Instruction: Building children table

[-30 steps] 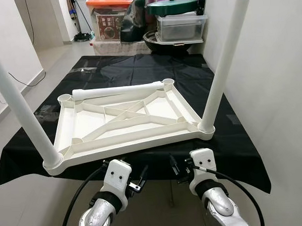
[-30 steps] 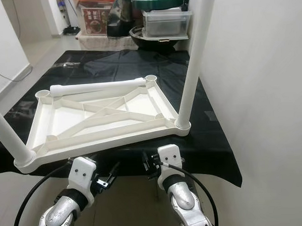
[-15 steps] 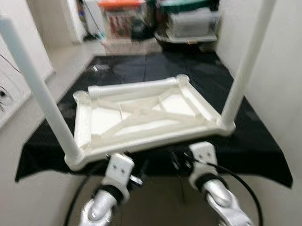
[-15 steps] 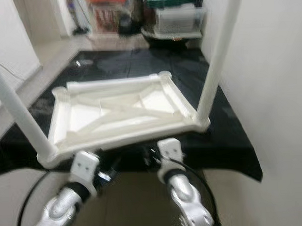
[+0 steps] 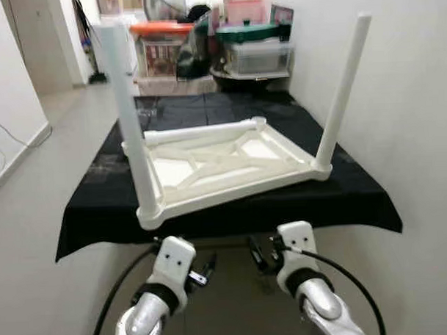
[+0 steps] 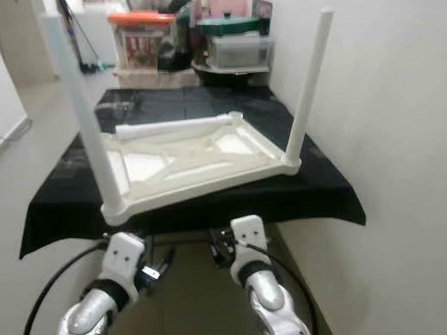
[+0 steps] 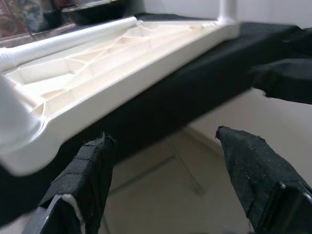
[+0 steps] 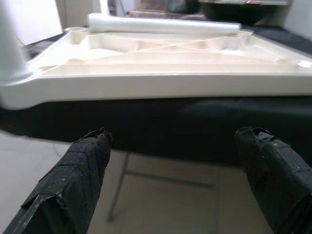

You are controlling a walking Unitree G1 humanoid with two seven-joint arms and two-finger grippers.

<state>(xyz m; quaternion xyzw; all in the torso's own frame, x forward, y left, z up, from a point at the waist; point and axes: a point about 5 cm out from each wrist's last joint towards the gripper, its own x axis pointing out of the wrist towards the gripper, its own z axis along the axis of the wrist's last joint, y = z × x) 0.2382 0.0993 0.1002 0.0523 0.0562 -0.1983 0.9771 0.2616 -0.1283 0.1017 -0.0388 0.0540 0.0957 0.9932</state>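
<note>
A white plastic table top (image 5: 231, 163) lies upside down on a table draped in black cloth (image 5: 283, 206). Two white legs stand upright in its near corners, one on the left (image 5: 130, 119) and one on the right (image 5: 342, 90). A third leg (image 5: 196, 132) lies loose across the far edge. My left gripper (image 5: 205, 269) and right gripper (image 5: 257, 254) hover low in front of the cloth's near edge, below the table top. Both are open and hold nothing. In the wrist views the black fingers (image 7: 85, 180) (image 8: 80, 170) point at the table top's near rim.
Storage boxes, one with an orange lid (image 5: 160, 45) and one clear with a green lid (image 5: 252, 52), are stacked behind the table. A white wall (image 5: 413, 117) runs close along the right. Open floor (image 5: 27, 218) lies to the left.
The whole view has shifted: the table now looks farther off and more floor shows, so the camera has moved back. Both grippers keep the same open pose.
</note>
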